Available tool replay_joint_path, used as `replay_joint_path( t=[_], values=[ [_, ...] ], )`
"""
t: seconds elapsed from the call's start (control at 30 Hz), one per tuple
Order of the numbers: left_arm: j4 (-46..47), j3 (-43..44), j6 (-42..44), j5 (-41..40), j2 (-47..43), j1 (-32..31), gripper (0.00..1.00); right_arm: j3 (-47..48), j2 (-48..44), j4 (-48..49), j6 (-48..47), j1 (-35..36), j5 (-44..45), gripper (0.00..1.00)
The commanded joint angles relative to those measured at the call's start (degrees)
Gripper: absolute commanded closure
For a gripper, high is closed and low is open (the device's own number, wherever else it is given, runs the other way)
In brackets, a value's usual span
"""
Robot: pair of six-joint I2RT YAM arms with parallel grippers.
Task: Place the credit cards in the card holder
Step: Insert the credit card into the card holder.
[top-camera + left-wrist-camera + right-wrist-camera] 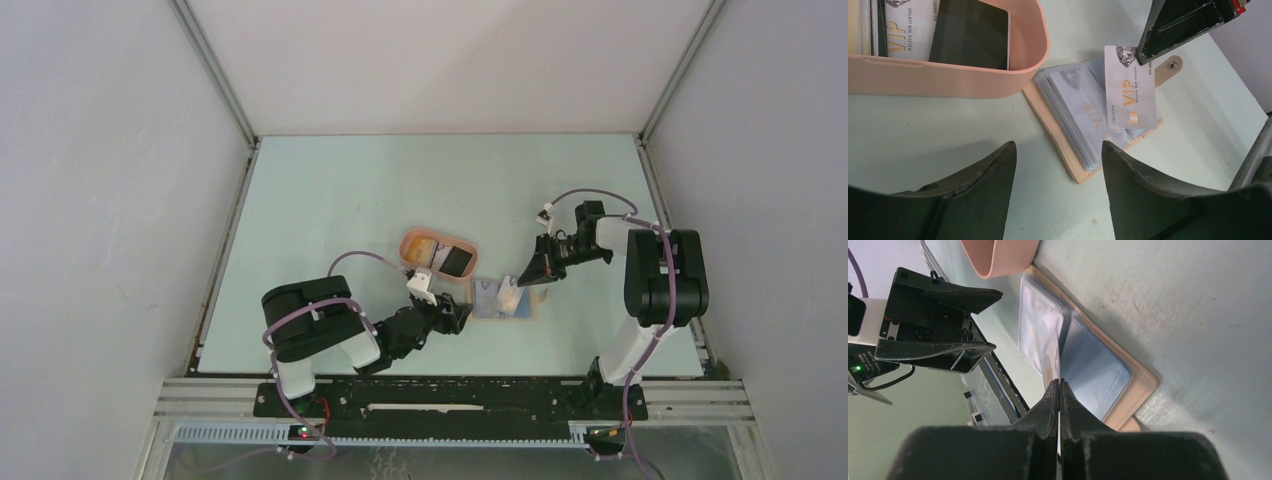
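Note:
The tan card holder (pixel 1058 130) lies open on the table, its clear sleeves facing up; it also shows in the top view (pixel 528 312) and the right wrist view (pixel 1140 390). My right gripper (pixel 1059 382) is shut on a white-grey VIP card (pixel 1128 87) and holds it tilted, its lower edge at the holder's sleeves. The card appears edge-on in the right wrist view (pixel 1057 360). My left gripper (pixel 1058 150) is open and empty, just left of the holder's left edge. A black card (pixel 970 32) and another white VIP card (pixel 903 25) lie in the peach tray (pixel 948 77).
The peach oval tray (pixel 437 256) sits just behind and left of the holder, touching its corner. The holder's snap tab (pixel 1172 65) sticks out on the right. The left gripper (pixel 933 320) shows in the right wrist view. Enclosure walls ring the table.

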Motion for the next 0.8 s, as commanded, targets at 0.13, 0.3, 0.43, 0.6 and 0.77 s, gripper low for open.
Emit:
replay_joint_path(
  t=[0.13, 0.3, 0.43, 0.6, 0.77],
  values=[
    [-0.48, 2.26, 0.20, 0.45, 0.63, -0.34, 0.33, 3.44, 1.08, -2.63, -1.90, 2.17, 2.21, 1.00],
    [-0.37, 2.52, 0.37, 0.98, 0.64, -0.34, 0.34, 5.87, 3.80, -5.78, -3.63, 4.37, 2.33, 1.00],
    [-0.41, 2.36, 0.51, 1.03, 0.62, -0.34, 0.34, 7.12, 5.83, -7.32, -4.28, 5.30, 2.42, 1.00],
    [-0.26, 2.35, 0.55, 1.11, 0.66, -0.34, 0.35, 7.48, 6.37, -7.20, -3.23, 5.52, 4.21, 1.00],
    [-0.17, 2.43, 0.67, 1.43, 0.72, -0.34, 0.35, 7.80, 6.39, -6.65, -0.13, 5.67, 7.62, 1.00]
  ],
)
